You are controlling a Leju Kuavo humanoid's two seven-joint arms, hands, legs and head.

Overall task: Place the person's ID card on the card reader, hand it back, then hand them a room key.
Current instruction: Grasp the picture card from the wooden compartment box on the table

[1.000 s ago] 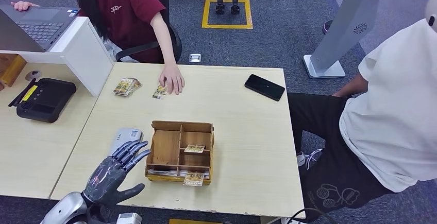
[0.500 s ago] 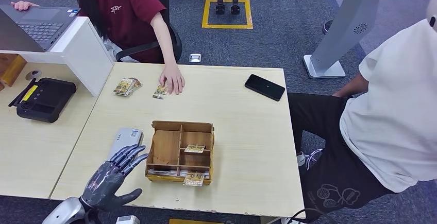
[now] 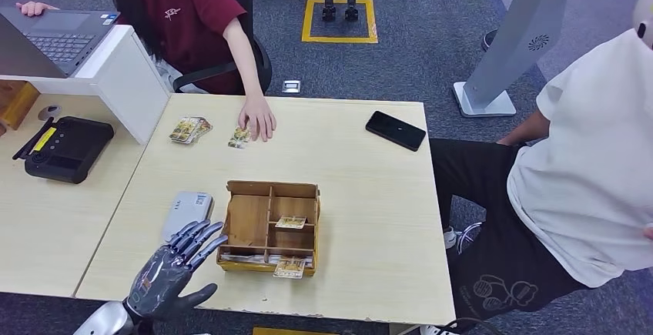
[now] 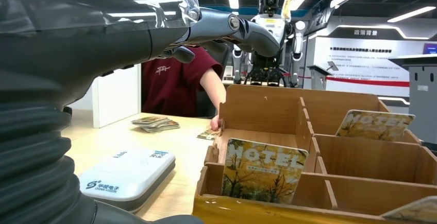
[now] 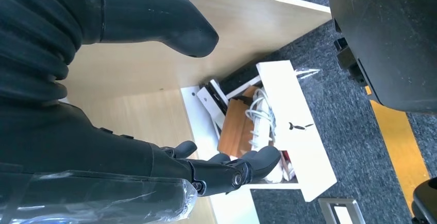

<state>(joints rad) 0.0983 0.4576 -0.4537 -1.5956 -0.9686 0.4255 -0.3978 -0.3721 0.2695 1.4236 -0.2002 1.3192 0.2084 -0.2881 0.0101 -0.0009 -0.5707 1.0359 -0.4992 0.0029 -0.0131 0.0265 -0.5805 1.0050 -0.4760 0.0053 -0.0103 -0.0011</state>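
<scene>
A small card (image 3: 239, 137) lies on the table's far side, just beside the hand of the seated person in maroon (image 3: 258, 118). The grey-white card reader (image 3: 187, 213) sits near the front left, also seen close up (image 4: 126, 175). My left hand (image 3: 171, 267) hovers by the front edge just short of the reader, fingers (image 4: 227, 26) spread and holding nothing. A wooden divider box (image 3: 269, 226) to its right holds printed hotel key cards (image 4: 263, 170). My right hand (image 5: 154, 147) hangs below the table edge with nothing in it, thumb apart from the fingers.
A stack of cards (image 3: 189, 128) lies at the far left. A black phone (image 3: 395, 130) is at the far right corner. A person in a white shirt (image 3: 585, 165) stands close on the right. A black device (image 3: 65, 148) rests on the adjoining desk.
My left hand has drawn back toward the table's front edge, uncovering more of the card reader. The cards, the box and the seated person's hand stay put.
</scene>
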